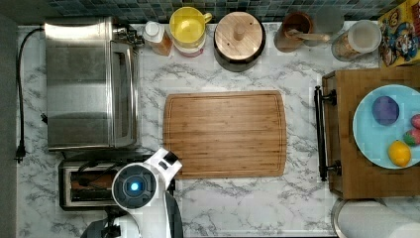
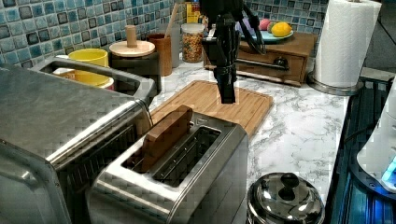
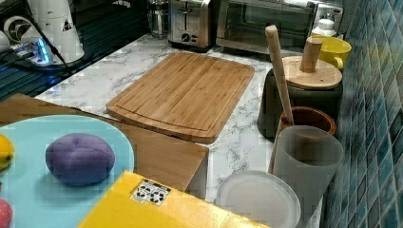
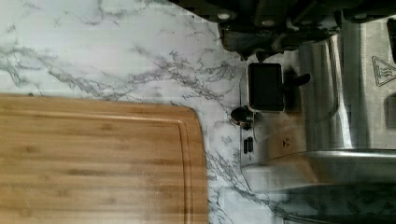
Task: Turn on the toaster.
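Note:
The toaster (image 2: 187,163) is a small steel box beside the big toaster oven, with a brown bread slice (image 2: 166,133) standing high out of one slot. It also shows as the toaster (image 1: 81,186) under my arm (image 1: 134,187) and as the toaster (image 3: 190,21) at the far end of the counter. My gripper (image 2: 228,95) hangs tip down just above the toaster's end nearest the cutting board, fingers together and holding nothing. In the wrist view the gripper (image 4: 254,53) sits right beside the black lever (image 4: 265,87) on the toaster's end face, with a small knob (image 4: 243,116) further along.
The steel toaster oven (image 1: 89,82) stands right against the toaster. A wooden cutting board (image 1: 225,134) lies mid-counter. A lidded steel pot (image 2: 285,198) sits by the toaster. Jars and a yellow mug (image 1: 188,25) line the tiled wall; a wooden box (image 1: 346,134) carries a fruit plate.

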Robot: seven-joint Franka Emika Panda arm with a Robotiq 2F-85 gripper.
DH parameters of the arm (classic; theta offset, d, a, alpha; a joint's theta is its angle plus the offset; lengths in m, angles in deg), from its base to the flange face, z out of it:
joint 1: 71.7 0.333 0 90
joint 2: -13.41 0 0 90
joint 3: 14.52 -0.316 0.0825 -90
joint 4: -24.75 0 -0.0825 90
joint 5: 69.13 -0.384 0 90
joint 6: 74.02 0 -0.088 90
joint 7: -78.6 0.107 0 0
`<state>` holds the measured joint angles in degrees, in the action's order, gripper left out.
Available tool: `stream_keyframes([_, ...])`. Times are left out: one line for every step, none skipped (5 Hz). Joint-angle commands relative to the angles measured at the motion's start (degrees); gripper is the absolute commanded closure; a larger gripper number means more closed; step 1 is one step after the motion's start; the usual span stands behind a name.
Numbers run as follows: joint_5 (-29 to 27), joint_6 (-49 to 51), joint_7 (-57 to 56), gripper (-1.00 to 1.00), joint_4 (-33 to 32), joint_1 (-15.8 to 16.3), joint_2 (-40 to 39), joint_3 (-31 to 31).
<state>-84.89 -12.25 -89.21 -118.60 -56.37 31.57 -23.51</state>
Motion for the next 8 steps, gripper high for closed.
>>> stream_keyframes([-5.6,-6.7,-5.1,1.00,-3.3,1.2,1.5,1.3])
stream_keyframes([-6.7,-6.2,-5.0,1.00,-2.4,1.7,-0.3,1.7])
stream_keyframes([-10.4,-6.3,-7.7,1.00,-2.7,1.7,0.6,2.2])
stream_keyframes([-8.7,-5.6,-5.7,1.00,-1.6,1.2,-1.1,1.3])
stream_keyframes([-8.9,-6.3,-5.4,1.00,-1.8,1.2,-2.0,1.1])
stream_keyframes([-8.0,-7.6,-3.8,1.00,-1.7,1.1,-2.7,-0.1])
stream_keyframes([-6.5,-8.3,-1.1,1.00,-1.2,1.0,-6.1,-0.7])
stream_keyframes([-6.8,-9.2,0.1,1.00,-1.8,0.7,-8.0,-0.6])
